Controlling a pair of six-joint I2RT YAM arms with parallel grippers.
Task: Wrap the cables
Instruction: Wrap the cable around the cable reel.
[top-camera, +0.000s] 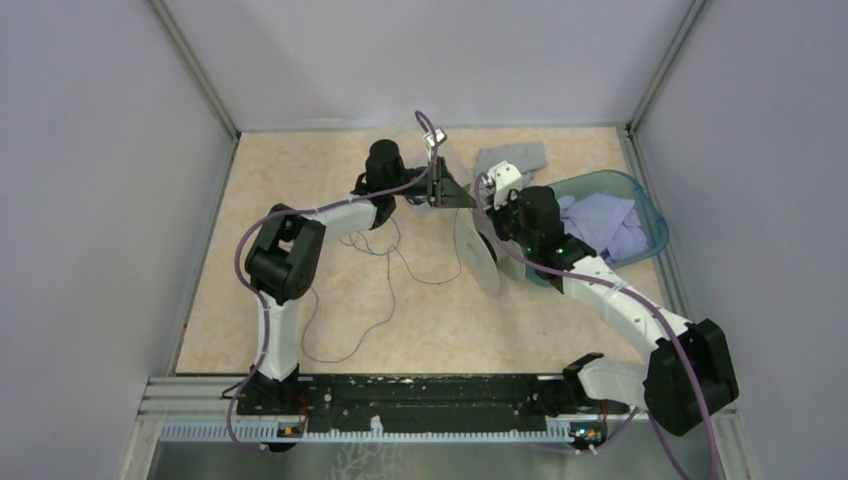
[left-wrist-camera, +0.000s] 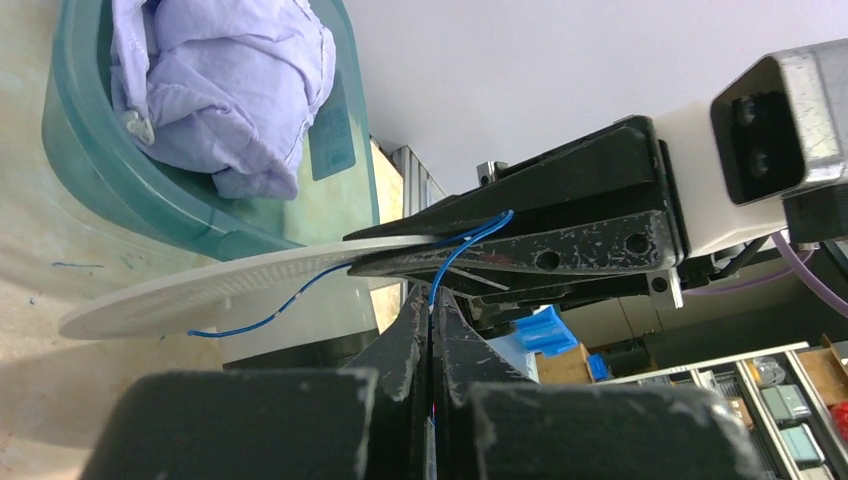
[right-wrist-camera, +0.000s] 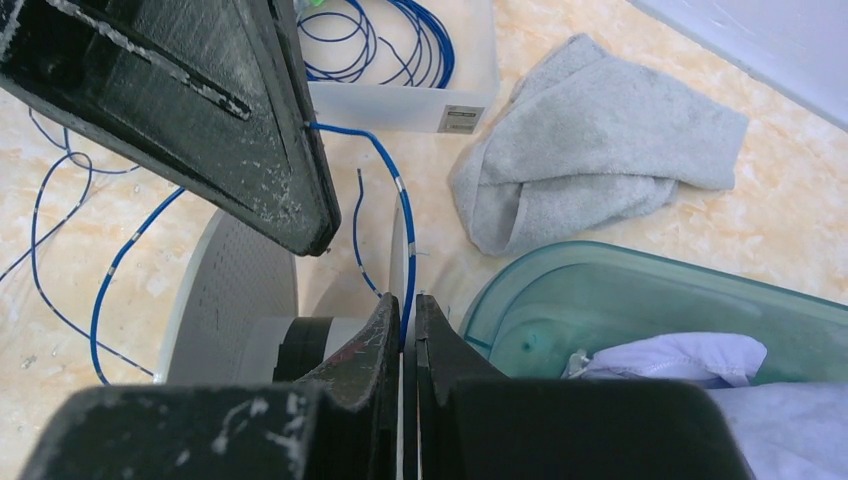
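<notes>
Both jaw pairs are pressed shut: our left gripper (left-wrist-camera: 431, 297) pinches the cable (right-wrist-camera: 404, 215) beside the spool (right-wrist-camera: 230, 270), and our right gripper (right-wrist-camera: 402, 302) clamps its rim. We want the cable taut as we wind.

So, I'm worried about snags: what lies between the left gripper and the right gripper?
A short curved stretch of thin cable runs from the left gripper to the right gripper, clamped on the spool; right wrist view shows it.

cables (top-camera: 336, 361) strewn left, bin (top-camera: 652, 212) right, towel (top-camera: 512, 157) behind
</notes>
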